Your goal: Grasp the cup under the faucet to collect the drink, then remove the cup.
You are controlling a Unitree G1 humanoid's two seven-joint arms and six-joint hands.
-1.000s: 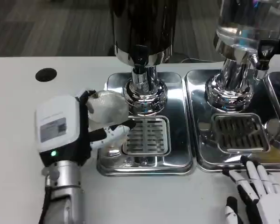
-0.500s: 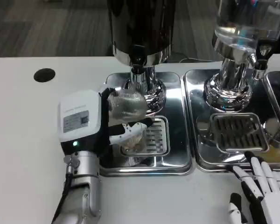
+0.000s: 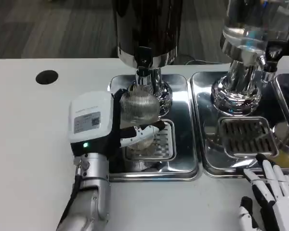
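At the far left of your head view, a black round hole (image 3: 46,77) sat in the white table (image 3: 24,144), well apart from everything else. Your left hand (image 3: 102,126) came next: its white back faced the camera, a green light glowed near the wrist, and the silver forearm (image 3: 89,202) ran down to the bottom edge. That hand was clamped on the cup (image 3: 139,109), a clear ribbed cup, with a white and black finger (image 3: 142,131) wrapped across its lower front. You held the cup above the slotted grate (image 3: 154,140) of the left drip tray (image 3: 183,168), directly below the faucet (image 3: 143,63) of the dark dispenser (image 3: 149,24). The cup's rim was just beneath the spout; whether the two touched, you could not tell. Whether any drink was in the cup could not be made out either.

Further right stood the clear dispenser (image 3: 253,21) on its chrome base, with a second drip tray (image 3: 209,163) and its own grate (image 3: 244,137) beneath it. At the bottom right corner, your right hand (image 3: 272,204) rested low near the front edge of that second tray, fingers (image 3: 266,175) straight and spread apart, holding nothing.
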